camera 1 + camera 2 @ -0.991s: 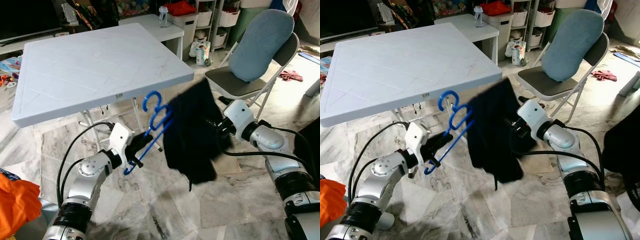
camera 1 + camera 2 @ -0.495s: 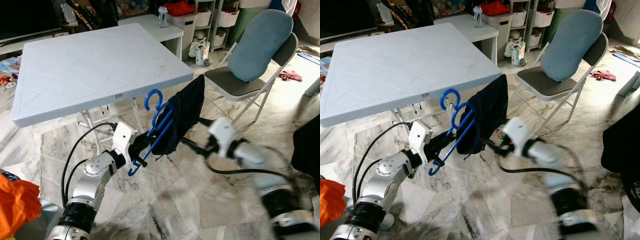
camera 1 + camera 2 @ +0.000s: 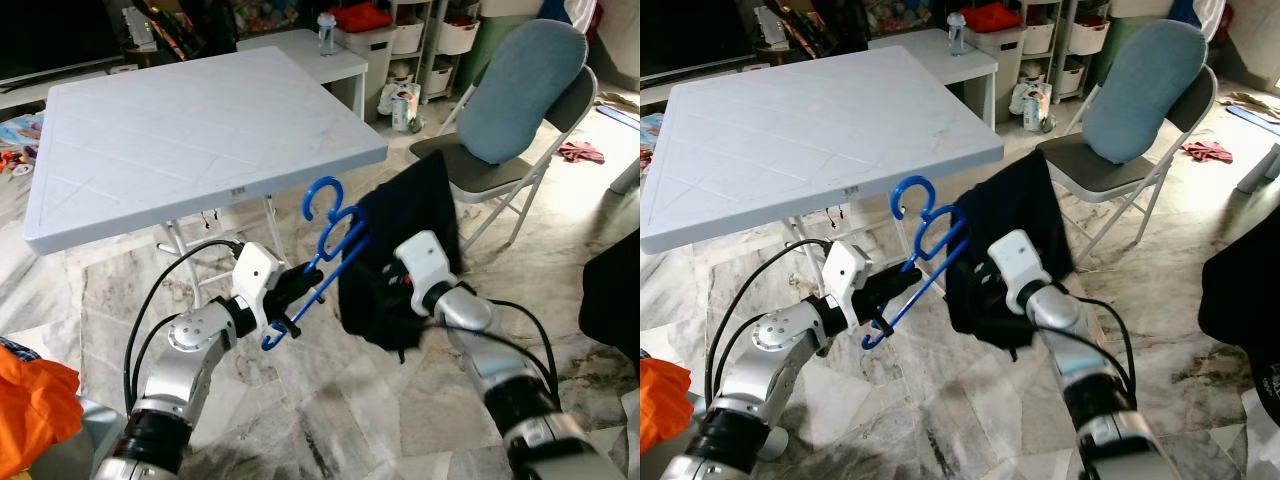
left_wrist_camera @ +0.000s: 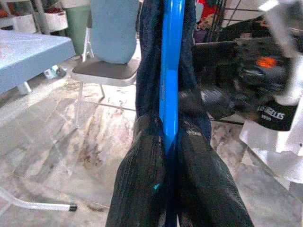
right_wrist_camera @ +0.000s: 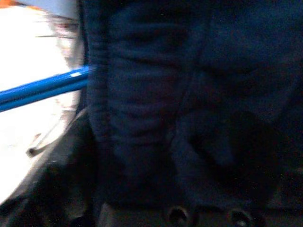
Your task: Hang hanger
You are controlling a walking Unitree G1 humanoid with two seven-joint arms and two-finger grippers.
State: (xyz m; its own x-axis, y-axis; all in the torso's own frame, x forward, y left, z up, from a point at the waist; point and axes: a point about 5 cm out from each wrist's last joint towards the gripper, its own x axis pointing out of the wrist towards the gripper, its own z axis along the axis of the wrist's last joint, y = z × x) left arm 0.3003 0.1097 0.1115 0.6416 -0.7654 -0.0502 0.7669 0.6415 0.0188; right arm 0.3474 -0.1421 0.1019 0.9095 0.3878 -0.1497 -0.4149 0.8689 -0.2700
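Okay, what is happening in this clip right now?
The robot is working a dark garment onto a blue hanger. Its left gripper is shut on the hanger's lower bar, holding it up in front of the white table. The right gripper is pressed into the hanging cloth from the other side; its fingers are buried in fabric. The garment drapes over the hanger's far end, bunched and uneven.

Even daylight is filling the room, and the white folding table (image 3: 200,130) is glaring slightly while casting a soft shadow on the marble floor (image 3: 330,420). The right wrist view is reading dim and blurred across the dark garment (image 5: 189,109), and the left wrist view is smearing toward 2 o'clock.
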